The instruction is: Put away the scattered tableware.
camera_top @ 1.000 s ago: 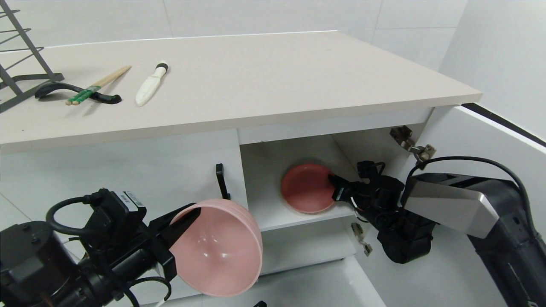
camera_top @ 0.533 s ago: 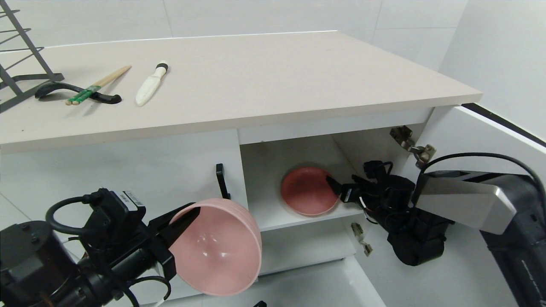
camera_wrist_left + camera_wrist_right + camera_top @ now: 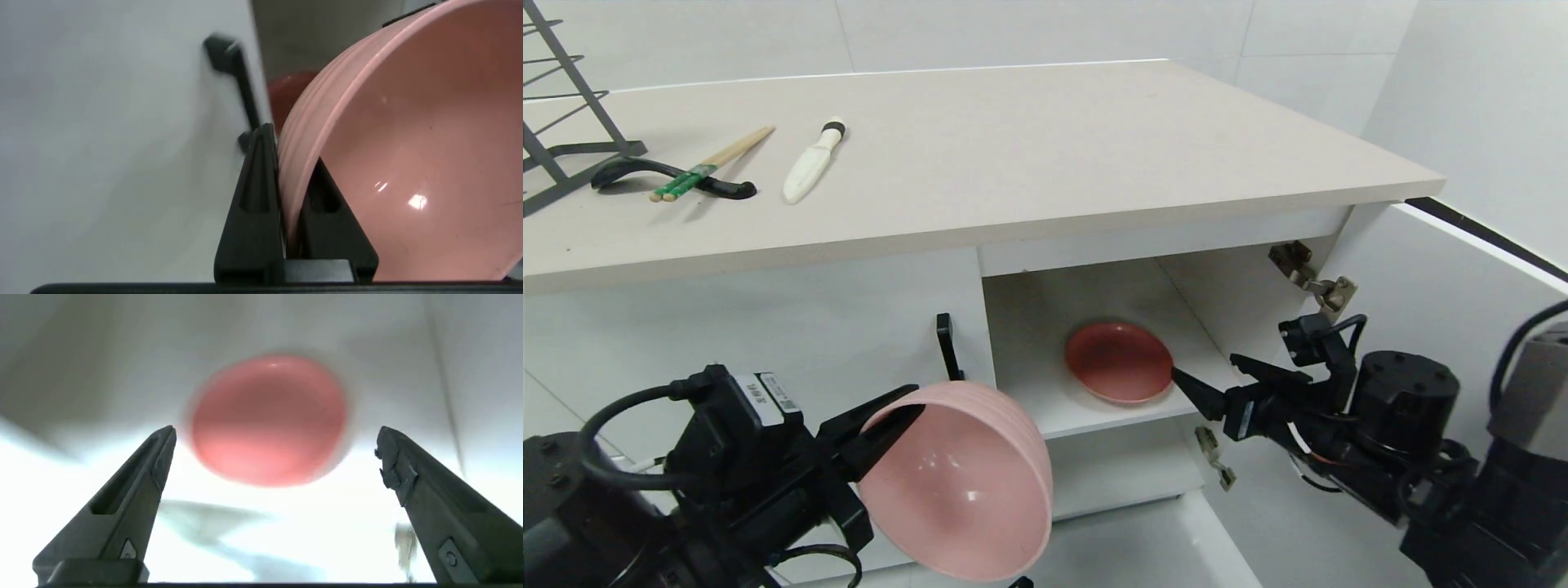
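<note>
Pink bowl [image 3: 960,482] is hanging tilted in your left gripper [image 3: 894,412], whose fingers are pinching its rim, and the open shelf [image 3: 1045,400] is lying to its right and farther in. A red plate [image 3: 1119,373] is sitting on that shelf's middle part. Your right gripper [image 3: 1205,367] is hovering spread wide and empty just near of the plate.
</note>
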{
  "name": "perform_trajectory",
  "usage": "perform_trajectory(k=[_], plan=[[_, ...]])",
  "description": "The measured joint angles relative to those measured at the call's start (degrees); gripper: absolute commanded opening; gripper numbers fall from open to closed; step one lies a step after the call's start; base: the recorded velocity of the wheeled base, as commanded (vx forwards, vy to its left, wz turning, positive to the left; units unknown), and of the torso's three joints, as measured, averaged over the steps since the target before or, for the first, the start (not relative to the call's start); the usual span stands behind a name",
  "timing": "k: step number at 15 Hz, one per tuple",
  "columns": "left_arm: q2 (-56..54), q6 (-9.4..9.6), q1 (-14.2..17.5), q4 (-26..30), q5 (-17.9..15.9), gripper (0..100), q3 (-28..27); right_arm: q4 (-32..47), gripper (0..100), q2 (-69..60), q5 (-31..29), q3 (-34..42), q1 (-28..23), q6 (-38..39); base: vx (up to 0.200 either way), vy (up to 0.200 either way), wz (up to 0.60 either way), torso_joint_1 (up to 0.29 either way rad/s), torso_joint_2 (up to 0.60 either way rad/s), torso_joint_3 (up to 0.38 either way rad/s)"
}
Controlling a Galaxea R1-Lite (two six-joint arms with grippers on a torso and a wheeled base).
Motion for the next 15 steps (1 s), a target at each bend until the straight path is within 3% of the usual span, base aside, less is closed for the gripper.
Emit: perform_trajectory(k=[4,7,13,15], plan=[[4.6,0.85,-8.13,-0.02,7.88,0,-7.45,0.0,100,-10.67,-0.09,7.72,4.41,-1.4,0.0,0.0,0.0,0.0,0.0,0.0],[9.9,0.82,-12.21,0.0,12.79,0,-12.78,0.02,100,-14.7,-0.11,10.58,4.34,-8.87,0.0,0.0,0.0,0.0,0.0,0.0],[21.14,1.1,-12.35,0.01,18.46,0,-21.02,0.06,100,-18.36,-0.11,12.68,4.08,-11.51,0.0,0.0,0.0,0.0,0.0,0.0],[24.45,1.48,-12.57,0.0,21.75,0,-24.21,0.02,100,-19.63,-0.11,11.02,4.08,-11.42,0.0,0.0,0.0,0.0,0.0,0.0]])
